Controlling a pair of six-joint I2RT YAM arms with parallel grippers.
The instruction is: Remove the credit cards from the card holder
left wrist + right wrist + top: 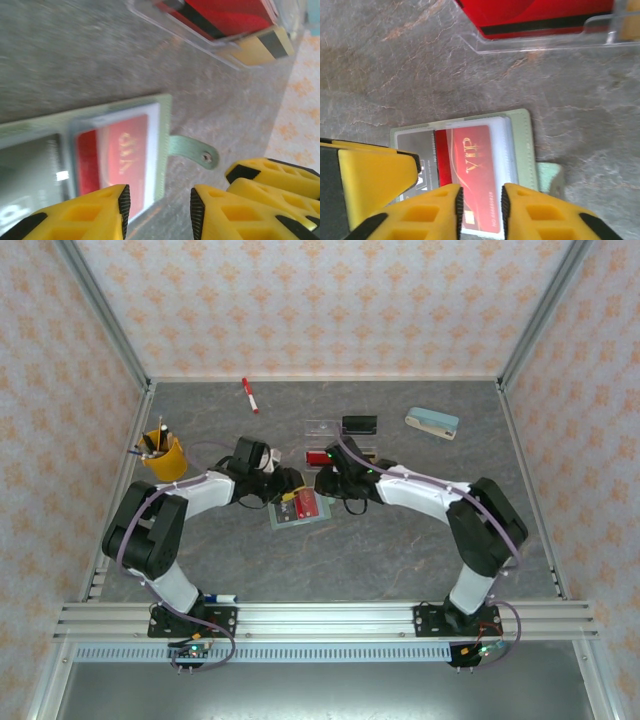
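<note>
- The red VIP card lies in the open card holder, reaching under the right gripper, whose fingers stand slightly apart and clamp nothing.
- The left gripper has its fingers apart, straddling the holder's tab-side edge.
- A clear tray lies beyond the fingertips.

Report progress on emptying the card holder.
Done: one red card lies in the clear tray, with a tan-gold card at its edge. In hand: the left pincer and right pincer sit low over the open card holder, jaws apart, gripping nothing visible. Remaining: the red VIP card sits in its pocket, not yet pulled.
</note>
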